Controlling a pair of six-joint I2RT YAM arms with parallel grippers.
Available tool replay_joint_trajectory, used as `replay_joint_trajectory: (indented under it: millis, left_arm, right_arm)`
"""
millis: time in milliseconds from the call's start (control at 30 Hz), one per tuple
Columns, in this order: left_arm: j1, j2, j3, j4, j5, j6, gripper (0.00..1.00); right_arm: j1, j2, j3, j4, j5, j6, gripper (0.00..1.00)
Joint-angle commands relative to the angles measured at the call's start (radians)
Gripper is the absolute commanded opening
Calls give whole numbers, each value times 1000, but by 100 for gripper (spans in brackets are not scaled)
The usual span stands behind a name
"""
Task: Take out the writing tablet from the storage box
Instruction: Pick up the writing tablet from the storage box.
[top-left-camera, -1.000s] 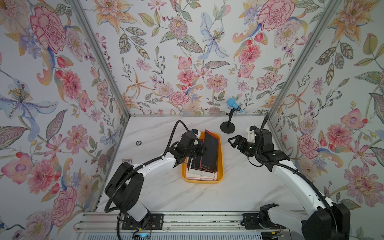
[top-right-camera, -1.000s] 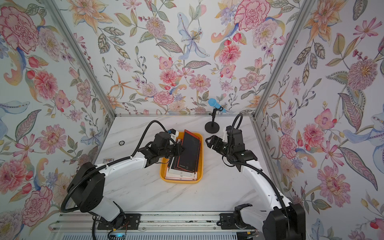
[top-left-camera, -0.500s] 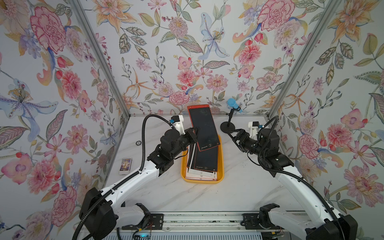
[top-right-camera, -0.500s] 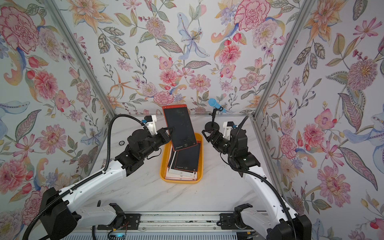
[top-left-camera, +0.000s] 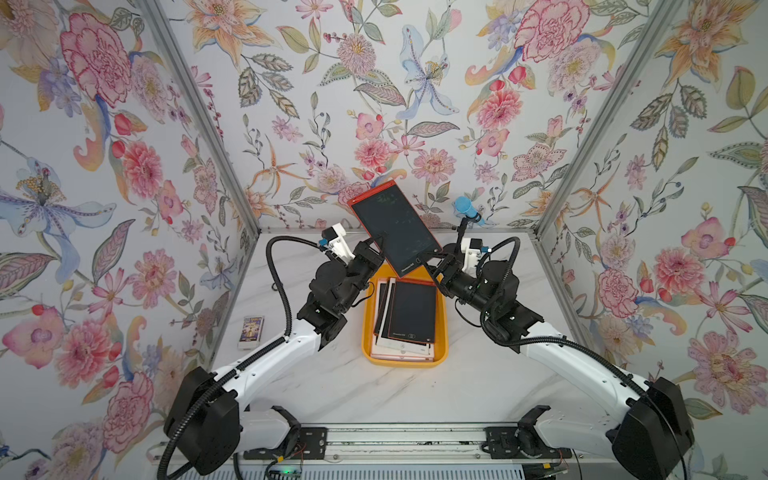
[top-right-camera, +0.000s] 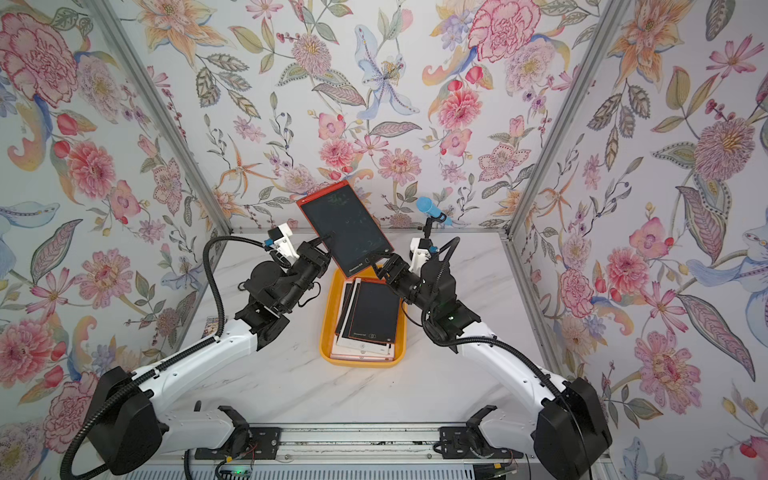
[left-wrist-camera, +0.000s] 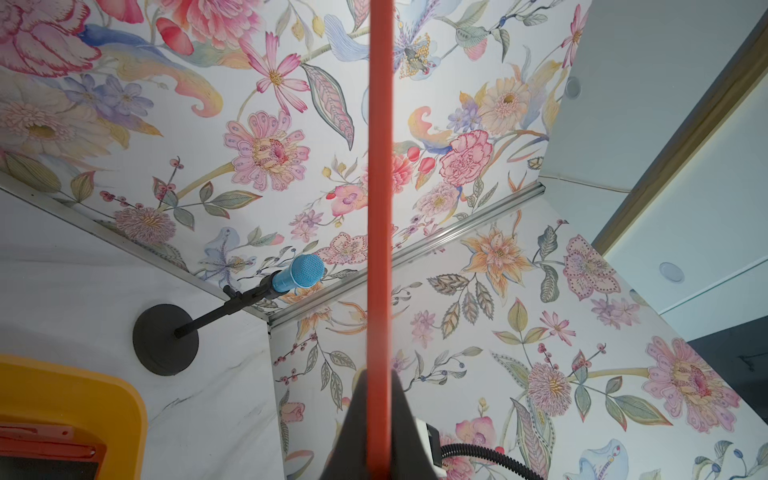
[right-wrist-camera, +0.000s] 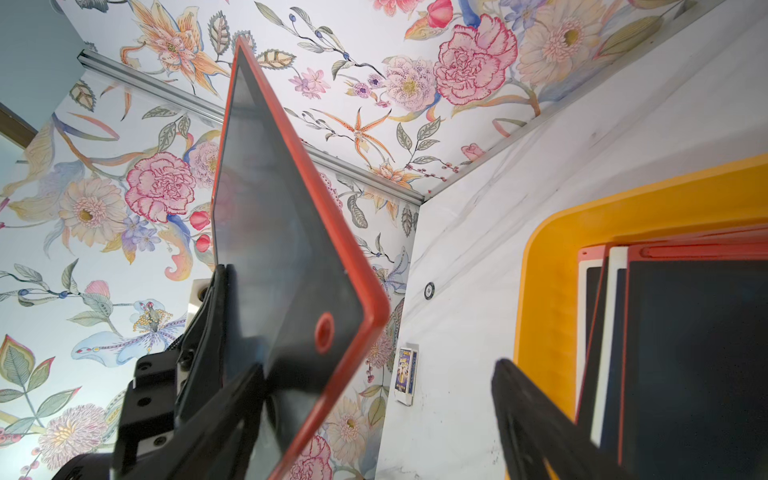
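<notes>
While left fingers (left-wrist-camera: 349, 436) clamp the writing tablet (top-left-camera: 392, 228), right fingers (right-wrist-camera: 528, 407) apart around its corner

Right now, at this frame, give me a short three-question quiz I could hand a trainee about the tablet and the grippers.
1. True or false: the red-framed writing tablet is up in the air, clear of the storage box.
2. Which grips it? A) left gripper B) right gripper C) neither
3. Fill in: the right gripper's jaws stand ____ near the tablet's lower corner.
Key: 1 true; 2 A; 3 open.
</notes>
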Motion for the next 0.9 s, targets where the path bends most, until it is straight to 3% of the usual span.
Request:
replay_joint_trajectory:
  millis: [0,367,867]
  left_arm:
    - [28,0,-24,148,50,-97,0]
    - [56,59,-76,288,114,-235,0]
    - [55,100,-131,394,123,-317,0]
  right_arm:
    - [39,26,56,131,70,9,82]
    - [83,72,85,180,130,13,54]
    - [48,81,89,194,139,51,31]
